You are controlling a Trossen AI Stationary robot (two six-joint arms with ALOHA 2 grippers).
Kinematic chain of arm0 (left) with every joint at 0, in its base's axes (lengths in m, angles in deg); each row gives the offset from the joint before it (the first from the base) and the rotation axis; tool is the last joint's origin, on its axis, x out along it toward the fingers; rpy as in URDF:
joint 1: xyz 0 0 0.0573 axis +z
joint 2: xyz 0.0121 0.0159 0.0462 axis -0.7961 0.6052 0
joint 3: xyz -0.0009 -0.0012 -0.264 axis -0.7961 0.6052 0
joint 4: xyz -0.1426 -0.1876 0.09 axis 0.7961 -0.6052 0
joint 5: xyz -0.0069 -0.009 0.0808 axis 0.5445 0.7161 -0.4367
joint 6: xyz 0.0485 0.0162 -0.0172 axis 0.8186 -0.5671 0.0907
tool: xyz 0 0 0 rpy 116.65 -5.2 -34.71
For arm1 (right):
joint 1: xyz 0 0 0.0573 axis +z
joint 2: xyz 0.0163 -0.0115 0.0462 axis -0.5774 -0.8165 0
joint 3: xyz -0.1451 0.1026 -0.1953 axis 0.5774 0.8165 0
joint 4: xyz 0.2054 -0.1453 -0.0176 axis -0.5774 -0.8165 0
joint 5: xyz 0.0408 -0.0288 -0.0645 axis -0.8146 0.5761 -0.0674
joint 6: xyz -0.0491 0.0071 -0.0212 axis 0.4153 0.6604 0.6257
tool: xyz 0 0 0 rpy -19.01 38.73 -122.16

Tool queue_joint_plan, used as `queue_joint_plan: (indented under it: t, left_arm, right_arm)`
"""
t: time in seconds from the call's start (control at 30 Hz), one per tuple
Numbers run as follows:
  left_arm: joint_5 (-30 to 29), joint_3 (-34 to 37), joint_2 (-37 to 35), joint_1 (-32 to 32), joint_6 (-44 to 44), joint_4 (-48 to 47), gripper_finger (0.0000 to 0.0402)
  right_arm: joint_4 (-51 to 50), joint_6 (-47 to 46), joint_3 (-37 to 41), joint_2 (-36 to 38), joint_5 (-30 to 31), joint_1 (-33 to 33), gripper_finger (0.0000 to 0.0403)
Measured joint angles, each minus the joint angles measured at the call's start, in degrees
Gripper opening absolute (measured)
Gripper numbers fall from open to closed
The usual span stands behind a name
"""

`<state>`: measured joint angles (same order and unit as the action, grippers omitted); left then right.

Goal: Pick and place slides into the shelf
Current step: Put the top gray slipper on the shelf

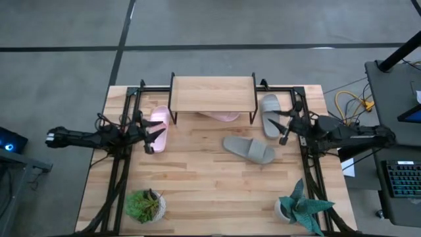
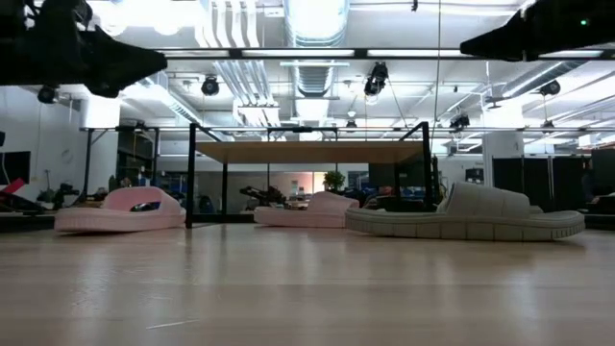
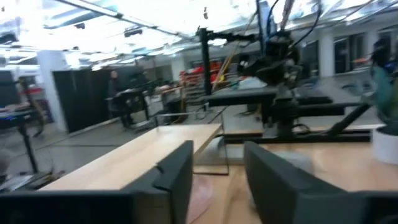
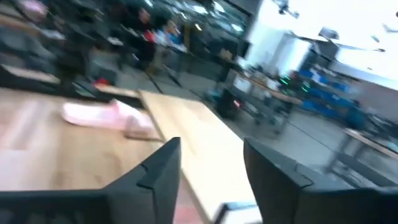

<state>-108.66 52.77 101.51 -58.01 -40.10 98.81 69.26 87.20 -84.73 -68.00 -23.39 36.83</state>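
The shelf (image 1: 212,94) stands at the table's far edge, plank top on thin black legs. One pink slide (image 1: 158,124) lies flat on its sole left of the shelf; the second pink slide (image 1: 221,117) lies under the shelf. A grey slide (image 1: 269,112) lies right of the shelf, and another grey slide (image 1: 248,149) lies on the table in front of it. My left gripper (image 1: 154,138) is open, raised beside the left pink slide. My right gripper (image 1: 281,127) is open, raised beside the right grey slide. In the low view both grippers (image 2: 106,58) (image 2: 524,37) hang well above the table.
Two potted plants stand at the near edge, one left (image 1: 145,205) and one right (image 1: 300,209). Black arm frames run along both sides of the table. A desk with a keyboard (image 1: 402,181) stands beyond the right edge.
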Motion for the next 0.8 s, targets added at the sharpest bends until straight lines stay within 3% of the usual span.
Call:
queue_joint_plan:
  t: [0.2,0.63,0.8]
  left_arm:
    - [-0.1,0.0,1.2,0.0,0.0,3.6,0.0186]
    - [-0.1,0.1,0.5,0.0,0.2,5.2,0.0189]
    - [-0.1,0.3,0.5,0.0,0.2,5.0,0.019]
  right_arm:
    - [-8.1,-2.0,-6.1,-6.9,1.9,0.0,0.0198]
    - [-26.9,-8.9,-17.2,-18.0,2.6,0.0,0.0189]
    - [-33.4,-9.2,-20.4,-21.5,7.9,0.0,0.0189]
